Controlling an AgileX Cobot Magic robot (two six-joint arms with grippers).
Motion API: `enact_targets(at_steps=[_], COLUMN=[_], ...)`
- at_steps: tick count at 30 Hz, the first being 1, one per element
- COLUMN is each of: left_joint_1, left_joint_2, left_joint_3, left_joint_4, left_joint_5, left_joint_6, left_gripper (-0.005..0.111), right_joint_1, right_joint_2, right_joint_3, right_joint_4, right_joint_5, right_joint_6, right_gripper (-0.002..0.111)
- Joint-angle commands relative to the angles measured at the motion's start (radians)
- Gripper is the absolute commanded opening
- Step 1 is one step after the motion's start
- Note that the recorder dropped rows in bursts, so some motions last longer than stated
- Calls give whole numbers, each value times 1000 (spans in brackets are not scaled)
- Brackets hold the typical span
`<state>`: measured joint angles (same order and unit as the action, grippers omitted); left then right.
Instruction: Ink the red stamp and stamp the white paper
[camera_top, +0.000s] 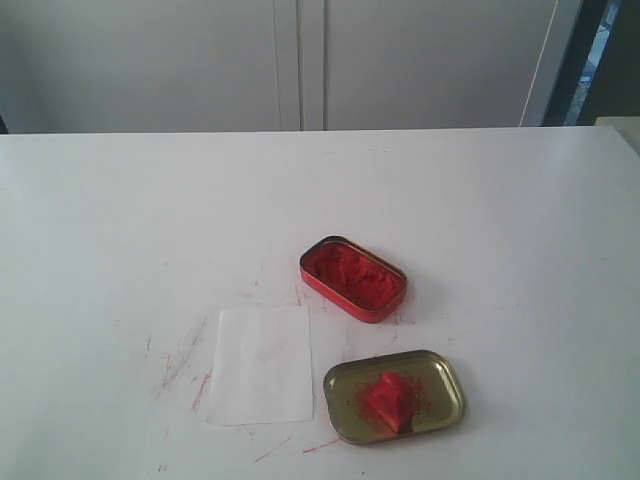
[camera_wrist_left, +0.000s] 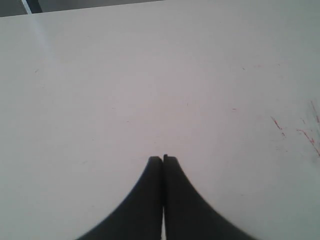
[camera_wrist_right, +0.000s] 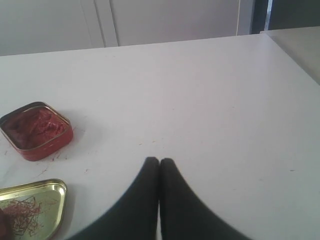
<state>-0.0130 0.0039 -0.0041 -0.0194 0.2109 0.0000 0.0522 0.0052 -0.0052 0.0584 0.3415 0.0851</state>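
Note:
The red stamp (camera_top: 391, 399) lies inside the gold-coloured lid (camera_top: 437, 380), near the table's front. The white paper (camera_top: 262, 364) lies flat just left of the lid. Behind them stands the red rectangular tin (camera_top: 352, 279) of red ink paste, open. Neither arm shows in the exterior view. My left gripper (camera_wrist_left: 163, 159) is shut with nothing in it, over bare table. My right gripper (camera_wrist_right: 159, 160) is also shut and empty; its view shows the tin (camera_wrist_right: 36, 131) and a corner of the lid (camera_wrist_right: 47, 192) off to one side.
Red ink smears mark the white table (camera_top: 120, 220) around the paper and the lid, and red streaks (camera_wrist_left: 278, 126) show in the left wrist view. White cabinet doors (camera_top: 300, 60) stand behind the table's far edge.

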Motion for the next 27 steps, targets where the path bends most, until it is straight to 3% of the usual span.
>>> enact_targets(at_steps=[1,18,27], left_joint_1=[4,4,26], left_joint_2=[-4,-4,-4], left_joint_3=[4,4,4], left_joint_4=[-7,-7,-7], left_joint_5=[-2,-2,-2], left_joint_6=[0,0,0], left_gripper=[0,0,0], right_joint_1=[-4,-4,-4], right_joint_2=[-5,-5,-5], right_joint_3=[5,5,5], right_joint_4=[-7,-7,-7], right_joint_5=[-42,-360,-412], right_joint_6=[1,1,1], right_gripper=[0,0,0])
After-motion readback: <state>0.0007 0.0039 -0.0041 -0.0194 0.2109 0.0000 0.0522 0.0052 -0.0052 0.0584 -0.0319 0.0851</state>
